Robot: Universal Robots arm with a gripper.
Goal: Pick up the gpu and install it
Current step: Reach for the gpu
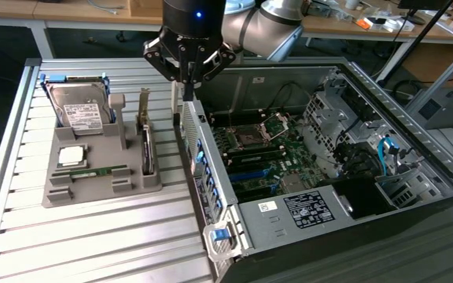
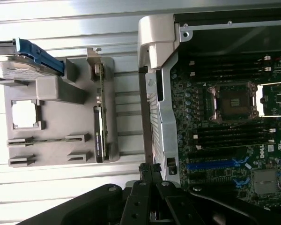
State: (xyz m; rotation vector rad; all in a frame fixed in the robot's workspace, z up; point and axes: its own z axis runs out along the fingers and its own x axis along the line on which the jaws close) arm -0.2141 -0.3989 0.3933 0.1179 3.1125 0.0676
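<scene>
The gpu (image 1: 145, 140) is a thin dark card standing on edge in the right slot of the grey holder tray (image 1: 101, 190), its silvery bracket (image 1: 144, 101) pointing up. In the wrist view the gpu (image 2: 99, 123) sits in the same slot, apart from the fingers. My gripper (image 1: 187, 87) hangs shut and empty to the exterior view's right of the gpu. It is just above the rear wall (image 1: 199, 147) of the open computer case. In the wrist view the gripper (image 2: 151, 168) is over that metal wall (image 2: 160, 108), beside the motherboard (image 2: 234, 117).
The tray also holds a hard drive (image 1: 81, 109) with a white label, a square processor (image 1: 71, 155) and a green memory stick (image 1: 92, 172). The open case (image 1: 305, 209) lies on the slatted table (image 1: 92, 242), with blue expansion slots (image 2: 210, 165) and cables inside.
</scene>
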